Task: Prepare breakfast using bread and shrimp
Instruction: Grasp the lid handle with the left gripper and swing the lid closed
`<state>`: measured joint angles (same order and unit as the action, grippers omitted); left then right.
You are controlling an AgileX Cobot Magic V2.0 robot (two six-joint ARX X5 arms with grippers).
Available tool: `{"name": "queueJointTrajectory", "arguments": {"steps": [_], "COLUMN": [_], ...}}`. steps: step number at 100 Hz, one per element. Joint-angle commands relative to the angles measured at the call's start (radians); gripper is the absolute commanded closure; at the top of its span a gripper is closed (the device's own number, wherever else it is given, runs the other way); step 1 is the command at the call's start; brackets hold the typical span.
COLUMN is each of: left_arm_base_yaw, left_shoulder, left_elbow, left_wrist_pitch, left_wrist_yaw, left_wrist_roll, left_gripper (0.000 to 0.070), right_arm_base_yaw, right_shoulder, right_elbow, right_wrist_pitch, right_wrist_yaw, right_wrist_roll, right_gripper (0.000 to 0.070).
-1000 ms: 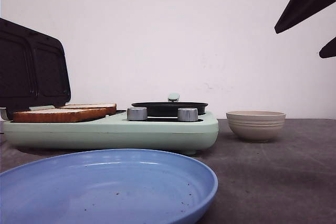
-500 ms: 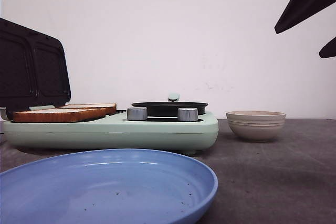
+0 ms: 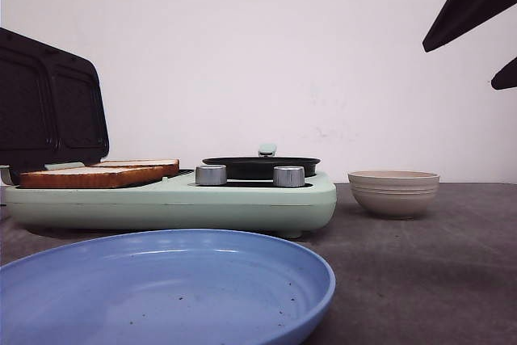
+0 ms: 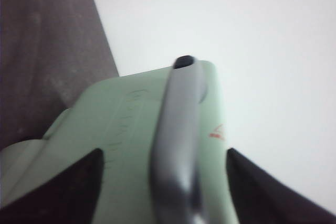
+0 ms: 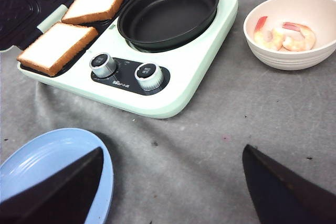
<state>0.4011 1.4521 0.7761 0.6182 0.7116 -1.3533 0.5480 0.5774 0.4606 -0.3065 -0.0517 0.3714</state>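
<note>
Two bread slices lay on the breakfast maker at upper left; shrimp sat in the bowl. Both grippers' jaws stood apart.

Little of the robot's body shows. In the front view, two black, flat, sharp-edged wedge shapes of the right arm cut into the upper right corner, plain and matte, with no cables, screws or markings visible on them. In each wrist view, the left gripper and the right gripper appear only as a pair of dark, nearly black, tapering triangular fingers with smooth, unmarked surfaces, those of the left blurred.
</note>
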Motion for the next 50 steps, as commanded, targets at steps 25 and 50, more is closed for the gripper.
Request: {"name": "queueJointTrajectory", "arguments": {"steps": [25,50], "left_arm_base_yaw": [-0.01,-0.056], "left_shoulder": [0.015,0.015], "left_elbow": [0.02,0.02], "left_wrist_pitch": [0.003,0.002], "left_wrist_yaw": [0.004,0.016], "left_wrist_roll": [0.023,0.08], "left_gripper": [0.0694,0.0694], "right_arm_base_yaw": [0.006,0.006], "right_shoulder": [0.003,0.003], "right_elbow": [0.003,0.003], "right_wrist_pitch": [0.006,0.006], "right_wrist_yaw": [0.0,0.0], "right_wrist_roll": [-0.005,-0.004], "right_gripper": [0.0182,0.0182]}}
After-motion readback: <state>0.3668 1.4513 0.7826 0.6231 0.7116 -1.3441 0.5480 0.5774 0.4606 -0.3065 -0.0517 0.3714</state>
